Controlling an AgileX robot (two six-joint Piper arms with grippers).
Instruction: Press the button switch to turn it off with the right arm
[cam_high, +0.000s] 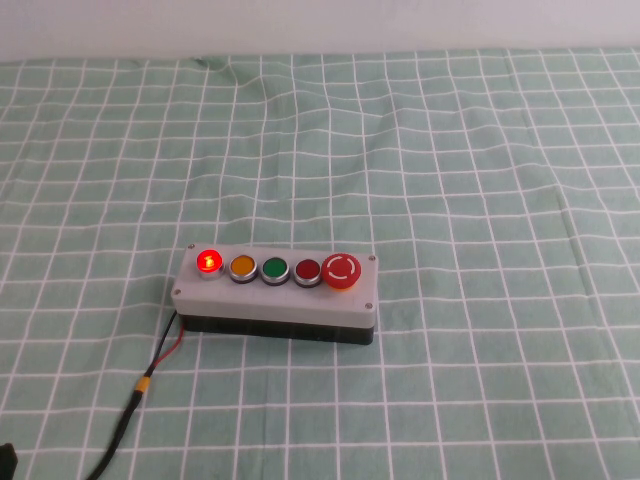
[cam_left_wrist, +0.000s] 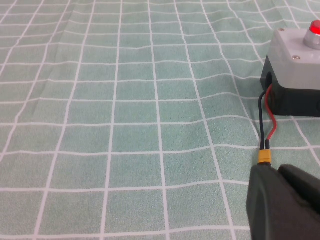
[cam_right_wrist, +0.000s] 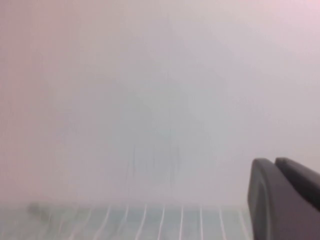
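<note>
The button switch (cam_high: 276, 294) sits on a green-and-white checked cloth (cam_high: 450, 180), its long side running across the high view. Light grey top, black base. On top, left to right in the high view: red lamp (cam_high: 209, 262), lit; orange button (cam_high: 243, 268); green button (cam_high: 274, 270); red button (cam_high: 307, 270); big red mushroom button (cam_high: 340, 269). Nothing touches any of them.

A black and red wire pair (cam_high: 170, 345) leaves the switch's lamp end, meets a yellow connector (cam_high: 144, 383), then carries on as a dark cable (cam_high: 118, 435) twd the robot's side of the cloth.

Left gripper (cam_left_wrist: 282, 205) is low over the cloth, well to the left of the yellow connector (cam_left_wrist: 263, 158) and nearer the robot, away from the switch (cam_left_wrist: 295, 70); fingers look pressed together, holding nothing. Just its tip seen in the high view, at the bottom left corner.

Right gripper (cam_right_wrist: 285, 200) is well clear of the switch, facing a pale wall w/ only a strip of cloth in its wrist view; fingers also look closed, empty.
</note>
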